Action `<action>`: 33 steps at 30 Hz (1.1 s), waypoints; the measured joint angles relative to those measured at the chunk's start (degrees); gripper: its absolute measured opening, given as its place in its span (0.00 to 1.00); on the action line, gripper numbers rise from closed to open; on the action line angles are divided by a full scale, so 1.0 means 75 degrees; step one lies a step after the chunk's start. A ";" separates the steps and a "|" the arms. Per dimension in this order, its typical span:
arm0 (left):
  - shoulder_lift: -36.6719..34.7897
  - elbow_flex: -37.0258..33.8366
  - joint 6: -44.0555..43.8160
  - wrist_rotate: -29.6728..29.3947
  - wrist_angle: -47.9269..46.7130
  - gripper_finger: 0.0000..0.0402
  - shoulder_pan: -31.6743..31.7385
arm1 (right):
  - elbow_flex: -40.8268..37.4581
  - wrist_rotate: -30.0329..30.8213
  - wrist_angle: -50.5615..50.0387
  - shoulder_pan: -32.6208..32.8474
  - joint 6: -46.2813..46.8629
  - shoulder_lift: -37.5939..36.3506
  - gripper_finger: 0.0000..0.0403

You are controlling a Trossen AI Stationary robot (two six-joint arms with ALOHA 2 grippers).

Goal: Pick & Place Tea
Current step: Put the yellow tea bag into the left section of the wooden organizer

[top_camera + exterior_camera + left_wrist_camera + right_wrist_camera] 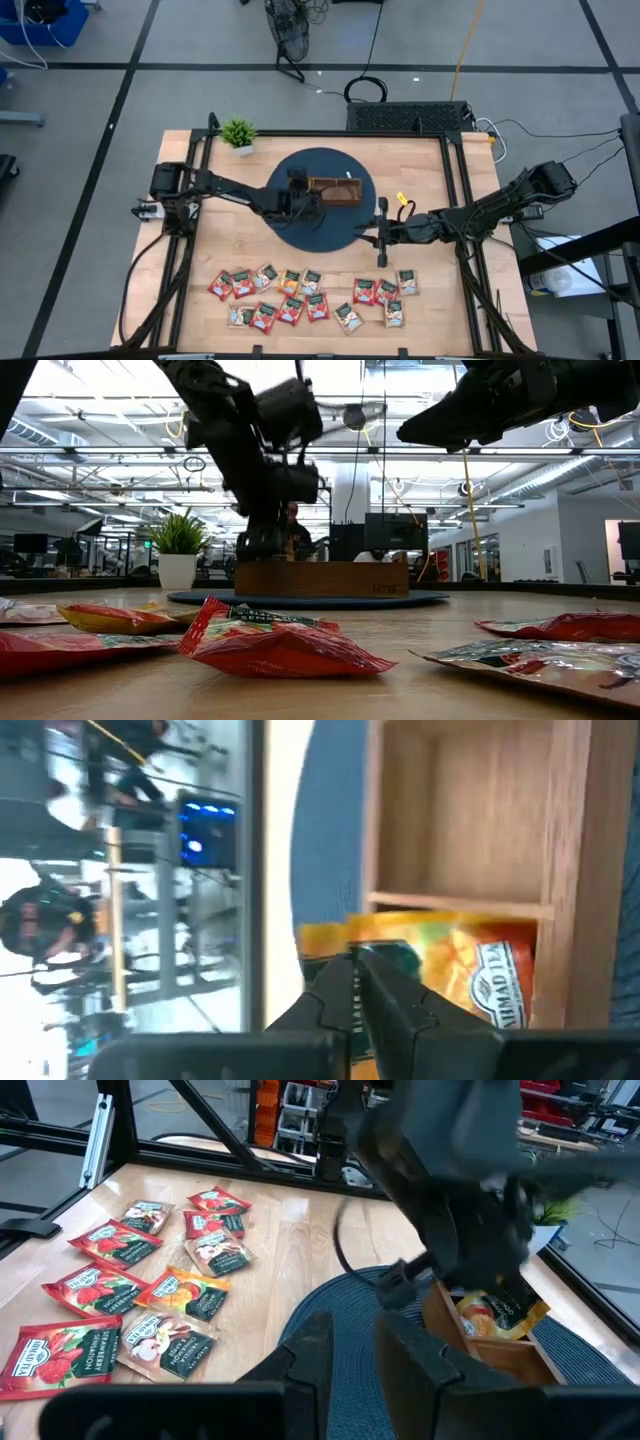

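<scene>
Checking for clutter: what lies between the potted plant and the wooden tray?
High view: nothing stands between the plant and the tray, just bare table and then the edge of the dark round mat.

We see red, orange and green-and-white printed tea sachets [310, 296] on the pale wood surface [200, 250], an orange sachet [470, 970] in the brown wooden tray [335, 190], a dark blue round mat [300, 235], and a green plant [238, 131] in a white pot.
</scene>
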 joint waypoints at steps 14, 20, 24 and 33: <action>-0.2286 -0.0387 -0.1639 0.3516 0.0118 0.01 -0.1043 | -0.0051 -0.0236 0.0044 0.0015 0.0617 0.0000 0.16; -0.3190 -0.1646 -0.1775 0.5136 0.2281 0.08 -0.1240 | -0.0220 -0.0446 0.0374 0.0070 0.0604 0.0006 0.16; -0.3372 -0.2413 -0.3580 0.7232 0.2666 0.13 -0.1427 | -0.0233 -0.0444 0.0501 0.0070 0.0509 0.0006 0.16; -0.2417 -0.2038 -0.2994 0.8281 0.4059 0.15 -0.3885 | -0.0230 -0.0431 0.0574 0.0070 0.0385 0.0006 0.16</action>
